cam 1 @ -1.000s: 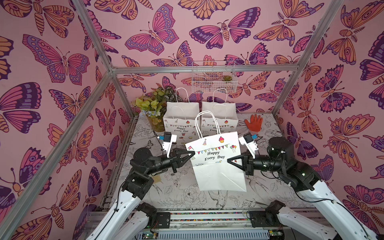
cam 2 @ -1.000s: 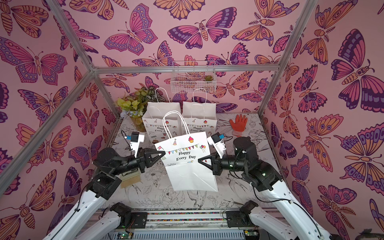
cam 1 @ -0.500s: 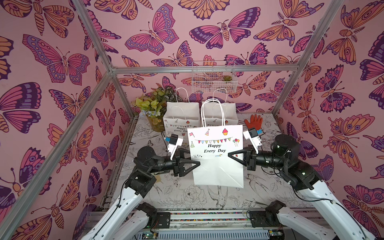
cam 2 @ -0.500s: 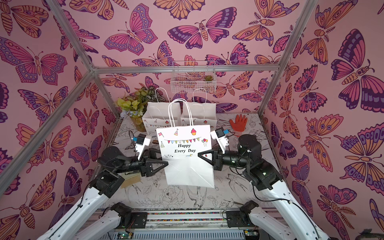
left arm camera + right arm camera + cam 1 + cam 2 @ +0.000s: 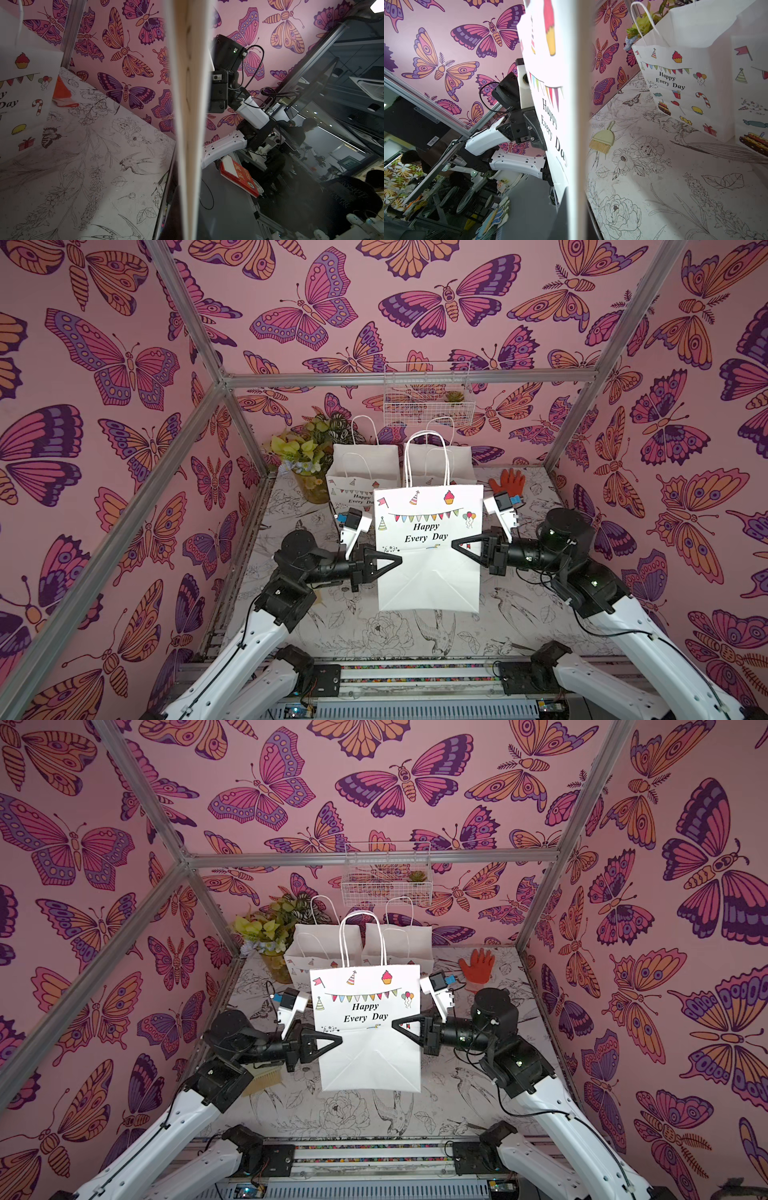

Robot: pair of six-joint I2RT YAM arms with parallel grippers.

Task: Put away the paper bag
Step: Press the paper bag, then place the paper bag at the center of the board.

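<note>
Upright paper bag, both side edges gripped: left fingers pinch one, right fingers pinch the other. Two matching bags stand behind on surface.

both top views look down from high onto the whole table; each wrist view hugs the edge of the paper bag, seemingly facing the other arm.
</note>
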